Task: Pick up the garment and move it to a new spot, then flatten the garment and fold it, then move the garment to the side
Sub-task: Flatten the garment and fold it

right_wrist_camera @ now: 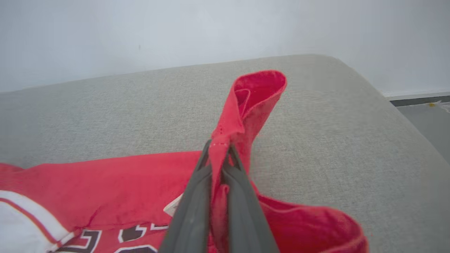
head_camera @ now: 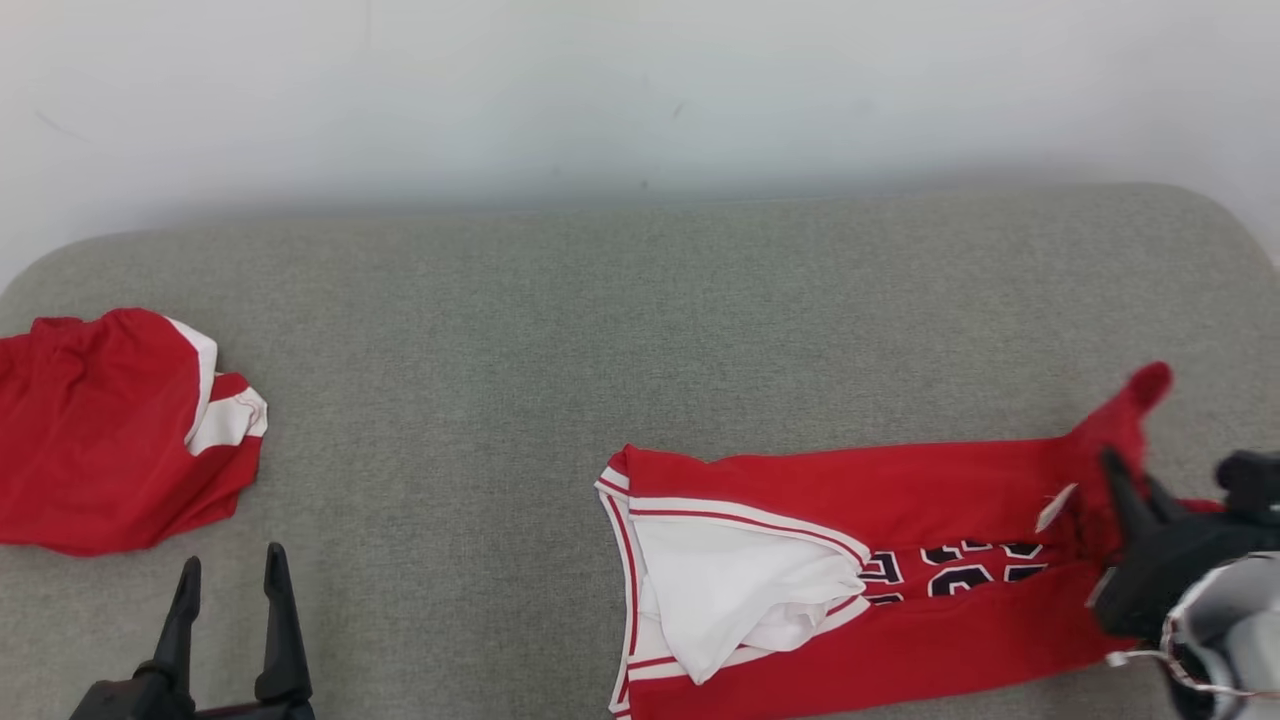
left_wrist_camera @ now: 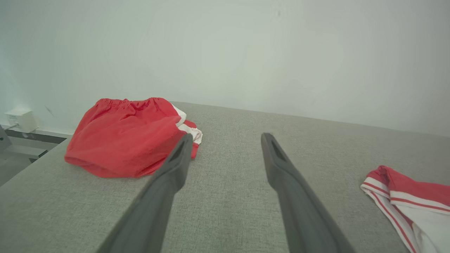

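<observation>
The right claw [head_camera: 1125,478] comes in low from the right, fingers angled up-left and pinched shut on a raised fold of the red jersey [head_camera: 850,485]. The rest of the jersey lies flat to its left. The left claw [head_camera: 230,570] hovers spread wide, with red shorts [head_camera: 100,430] just beyond it. Both garments are on a grey fabric-covered desk [head_camera: 600,300] with a pale wall [head_camera: 600,80] behind it.
</observation>
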{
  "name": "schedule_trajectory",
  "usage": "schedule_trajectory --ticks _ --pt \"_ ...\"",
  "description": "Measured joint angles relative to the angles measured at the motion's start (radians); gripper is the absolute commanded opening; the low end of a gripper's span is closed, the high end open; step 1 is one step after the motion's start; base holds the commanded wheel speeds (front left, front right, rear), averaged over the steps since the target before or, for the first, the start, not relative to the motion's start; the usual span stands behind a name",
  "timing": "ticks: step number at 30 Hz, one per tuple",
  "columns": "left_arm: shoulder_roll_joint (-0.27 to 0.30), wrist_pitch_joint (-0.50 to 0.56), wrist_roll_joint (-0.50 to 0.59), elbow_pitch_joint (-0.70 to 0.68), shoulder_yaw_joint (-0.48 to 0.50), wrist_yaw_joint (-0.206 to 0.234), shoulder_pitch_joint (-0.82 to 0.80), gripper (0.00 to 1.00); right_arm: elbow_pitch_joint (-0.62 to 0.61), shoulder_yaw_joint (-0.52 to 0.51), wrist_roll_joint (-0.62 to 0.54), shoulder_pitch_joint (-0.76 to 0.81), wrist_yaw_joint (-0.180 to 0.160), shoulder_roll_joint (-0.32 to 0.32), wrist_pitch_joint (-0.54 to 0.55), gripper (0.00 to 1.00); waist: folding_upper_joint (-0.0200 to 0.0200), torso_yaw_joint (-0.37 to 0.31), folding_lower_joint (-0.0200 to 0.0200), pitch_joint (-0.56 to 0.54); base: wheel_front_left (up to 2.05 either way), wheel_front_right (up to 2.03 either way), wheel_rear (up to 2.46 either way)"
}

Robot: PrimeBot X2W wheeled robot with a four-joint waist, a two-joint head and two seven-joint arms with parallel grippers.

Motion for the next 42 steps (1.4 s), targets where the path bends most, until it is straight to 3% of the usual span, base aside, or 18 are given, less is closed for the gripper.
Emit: schedule_trajectory --ticks 8,14,23,33,34,35,42 --pt "-0.007 0.0 0.005 0.008 -0.004 -0.003 -0.004 1.0 -0.313 0.086 -0.015 0.088 0.0 0.146 0.116 0.0 0.0 -0.01 0.0 -0.007 0.0 0.0 0.0" --pt "-0.009 0.0 0.006 0.02 -0.009 -0.004 -0.018 1.0 -0.442 0.164 -0.046 0.111 0.0 0.239 0.172 0.0 0.0 0.008 0.0 0.002 0.0 0.0 0.0" --pt "-0.011 0.0 0.014 0.044 -0.025 -0.006 -0.042 1.0 -0.403 0.254 -0.062 0.12 0.0 0.333 0.18 0.0 0.0001 0.059 0.0001 0.015 0.0 0.0 0.0" --pt "-0.015 0.0 0.013 0.063 -0.033 -0.009 -0.059 1.0 -0.262 0.296 -0.058 0.091 0.0 0.365 0.116 0.0 0.0 0.102 0.0001 0.032 0.0 0.0 0.0" --pt "-0.015 0.0 0.013 0.067 -0.033 -0.009 -0.061 1.0 -0.248 0.301 -0.059 0.088 0.0 0.365 0.107 0.47 0.0 0.104 0.0001 0.033 0.0 0.0 0.0" --pt "-0.015 0.0 0.013 0.069 -0.034 -0.009 -0.063 1.0 -0.235 0.305 -0.06 0.082 0.0 0.366 0.1 1.0 0.0001 0.104 0.0001 0.034 0.0 0.0 0.0" --pt "-0.016 0.0 0.013 0.076 -0.021 -0.009 -0.062 1.0 -0.242 0.274 -0.087 0.035 0.0 0.363 -0.018 1.0 0.0 0.093 0.0001 0.025 0.0 0.0 0.0"
